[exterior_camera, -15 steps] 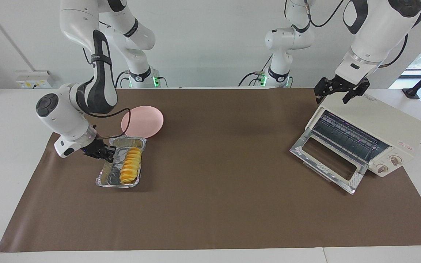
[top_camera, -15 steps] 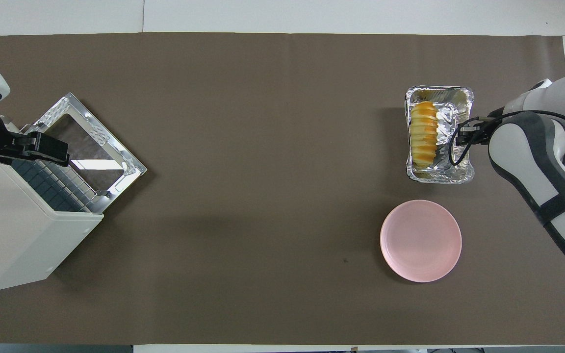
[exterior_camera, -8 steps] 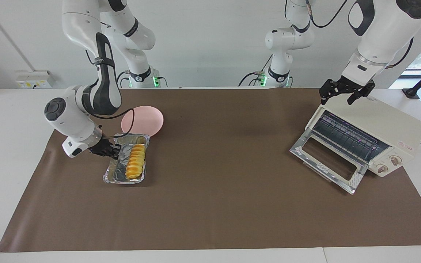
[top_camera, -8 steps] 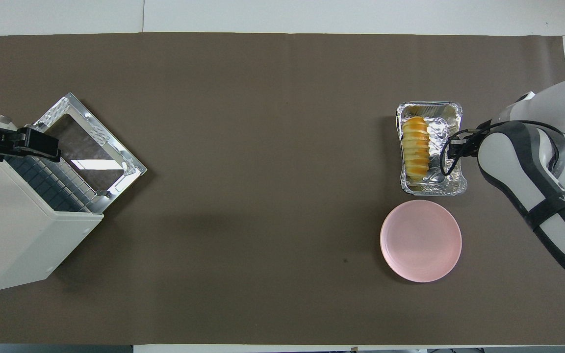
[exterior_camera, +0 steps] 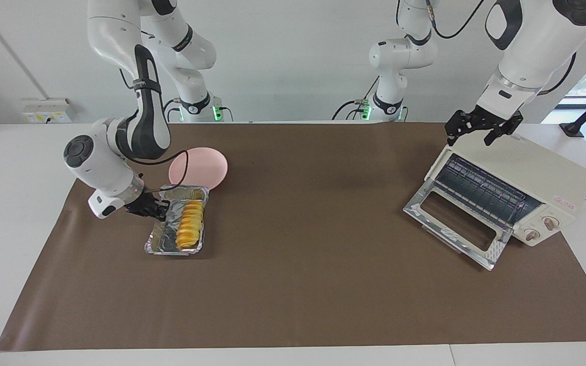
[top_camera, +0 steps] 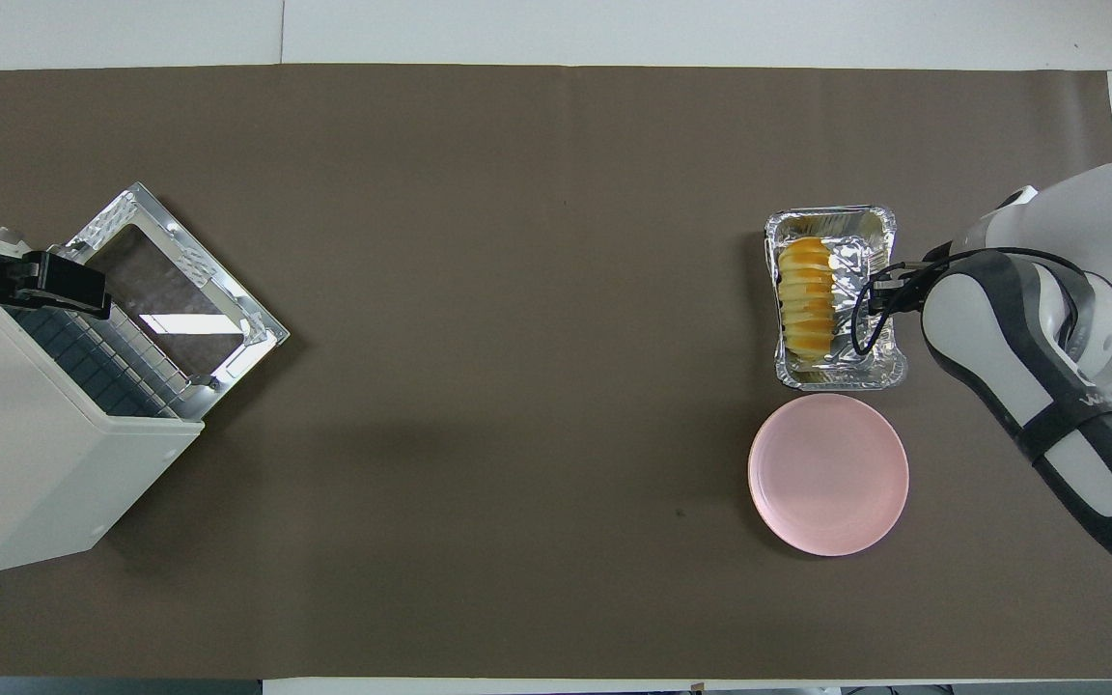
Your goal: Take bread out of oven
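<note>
The bread [exterior_camera: 190, 231] lies in a foil tray [exterior_camera: 156, 243] on the brown mat, close beside the pink plate [exterior_camera: 206, 168], well apart from the open oven [exterior_camera: 537, 178]. The right gripper [exterior_camera: 159, 210] pinches the tray's rim. The left gripper [exterior_camera: 480, 128] hangs over the oven's top, fingers spread.
</note>
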`<state>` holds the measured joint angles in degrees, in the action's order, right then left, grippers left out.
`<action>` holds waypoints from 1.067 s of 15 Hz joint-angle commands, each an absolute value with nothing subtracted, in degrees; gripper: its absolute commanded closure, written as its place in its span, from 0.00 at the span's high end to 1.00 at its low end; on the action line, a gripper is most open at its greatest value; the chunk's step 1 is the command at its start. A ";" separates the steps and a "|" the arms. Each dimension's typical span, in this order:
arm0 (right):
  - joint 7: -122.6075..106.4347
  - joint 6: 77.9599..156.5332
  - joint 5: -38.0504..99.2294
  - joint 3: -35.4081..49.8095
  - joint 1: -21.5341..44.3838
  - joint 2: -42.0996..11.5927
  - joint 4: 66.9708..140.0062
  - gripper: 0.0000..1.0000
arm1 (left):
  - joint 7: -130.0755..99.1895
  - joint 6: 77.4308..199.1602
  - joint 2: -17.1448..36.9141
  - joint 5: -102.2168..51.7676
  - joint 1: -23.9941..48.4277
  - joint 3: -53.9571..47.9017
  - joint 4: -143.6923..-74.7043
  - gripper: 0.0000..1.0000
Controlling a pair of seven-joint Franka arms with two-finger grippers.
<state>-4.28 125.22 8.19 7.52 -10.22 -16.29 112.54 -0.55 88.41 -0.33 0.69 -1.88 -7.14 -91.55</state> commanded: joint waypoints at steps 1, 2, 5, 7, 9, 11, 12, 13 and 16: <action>-5.36 127.00 9.40 7.65 -10.37 -14.76 114.35 0.27 | 0.26 88.86 -1.41 0.18 -2.20 -7.12 -92.46 1.00; -5.36 127.00 9.40 7.65 -10.37 -14.77 114.26 0.56 | 0.26 88.94 -1.41 0.18 -2.20 -7.12 -92.46 1.00; -5.62 124.64 7.57 7.56 -10.37 -15.29 109.62 0.97 | 0.26 88.86 -1.41 0.18 -2.20 -7.12 -92.46 1.00; -5.45 120.60 4.85 7.65 -9.67 -15.73 104.88 0.98 | 0.26 88.94 -1.41 0.18 -2.20 -7.12 -92.46 1.00; -5.36 119.35 4.22 7.56 -8.70 -16.35 102.57 0.98 | 0.26 88.95 -1.41 0.18 -2.20 -7.12 -92.46 1.00; -2.40 121.80 4.22 7.65 -7.30 -16.70 104.23 0.98 | 0.26 88.94 -1.41 0.18 -2.20 -7.12 -92.46 1.00; 0.15 123.03 4.22 7.65 -6.08 -16.70 105.28 0.98 | 0.26 88.86 -1.41 0.18 -2.20 -7.12 -92.46 1.00; 1.31 123.48 4.22 7.65 -4.93 -16.79 105.55 0.97 | 0.26 88.86 -1.41 0.18 -2.20 -7.12 -92.46 1.00; 2.20 126.90 4.22 7.65 -4.04 -17.23 108.27 0.97 | 0.26 88.94 -1.41 0.18 -2.20 -7.12 -92.46 1.00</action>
<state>1.05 123.69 5.06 7.55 -4.02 -17.28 105.58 -0.55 88.41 -0.33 0.69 -1.88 -7.14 -91.55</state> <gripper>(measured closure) 0.026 0.000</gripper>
